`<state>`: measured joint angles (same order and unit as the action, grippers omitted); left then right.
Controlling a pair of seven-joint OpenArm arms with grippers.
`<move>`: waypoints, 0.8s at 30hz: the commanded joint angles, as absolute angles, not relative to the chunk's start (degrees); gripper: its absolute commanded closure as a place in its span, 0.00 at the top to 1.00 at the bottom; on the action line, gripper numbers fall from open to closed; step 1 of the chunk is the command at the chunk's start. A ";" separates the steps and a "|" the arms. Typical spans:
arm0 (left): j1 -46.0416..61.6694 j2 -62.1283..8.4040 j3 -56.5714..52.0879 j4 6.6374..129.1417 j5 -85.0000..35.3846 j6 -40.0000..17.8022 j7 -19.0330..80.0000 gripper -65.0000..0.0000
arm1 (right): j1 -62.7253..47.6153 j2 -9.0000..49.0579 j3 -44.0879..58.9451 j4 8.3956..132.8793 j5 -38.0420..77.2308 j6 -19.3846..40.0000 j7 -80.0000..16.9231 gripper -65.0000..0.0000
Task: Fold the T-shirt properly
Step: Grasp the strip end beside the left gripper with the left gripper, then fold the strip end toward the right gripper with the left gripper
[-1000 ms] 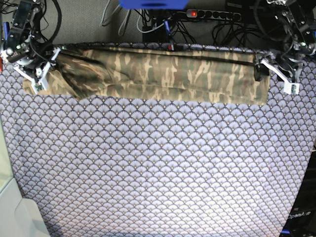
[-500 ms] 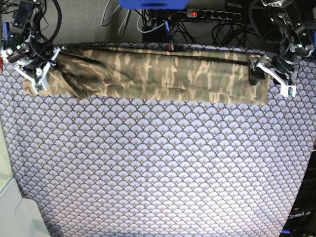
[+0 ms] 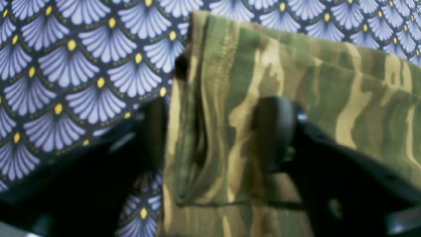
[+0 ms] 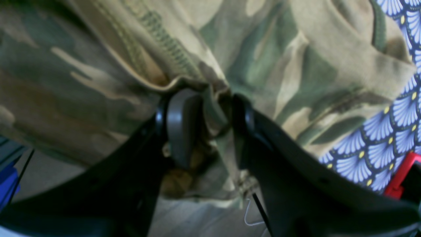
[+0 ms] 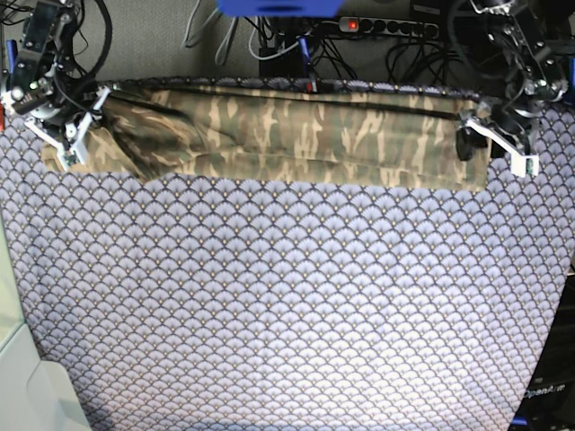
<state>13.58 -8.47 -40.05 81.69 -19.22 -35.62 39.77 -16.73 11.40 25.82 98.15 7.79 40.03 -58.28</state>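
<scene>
One end held | left end effector (moved inward) straddles T-shirt edge, unclosed | right end effector clenched on T-shirt

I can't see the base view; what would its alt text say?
A camouflage T-shirt, folded into a long band, lies along the far edge of a purple scale-patterned table cloth. One robot gripper sits at each end: left gripper, right gripper. Cables and a power strip lie behind.

A purple scale-patterned table cloth covered the table. Beyond the cloth's far edge lay a black power strip with a lit red switch, amid tangled cables, beside a blue object.
</scene>
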 commanded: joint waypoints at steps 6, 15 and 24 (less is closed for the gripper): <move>14.29 -8.31 -39.87 80.31 -18.33 -35.82 43.21 0.25 | -16.75 11.74 25.80 98.59 7.96 40.00 -58.42 0.34; 14.11 -8.22 -39.87 81.27 -18.42 -35.82 45.76 0.01 | -16.84 11.74 25.80 98.59 7.96 40.00 -58.42 0.34; 15.43 -4.26 -39.69 95.96 -17.89 -35.12 48.04 0.01 | -16.84 11.74 25.80 98.51 7.96 40.00 -58.42 0.34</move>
<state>15.77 -3.64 -39.64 94.87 -16.82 -34.83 49.19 -16.75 11.40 25.82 98.13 7.79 40.03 -58.26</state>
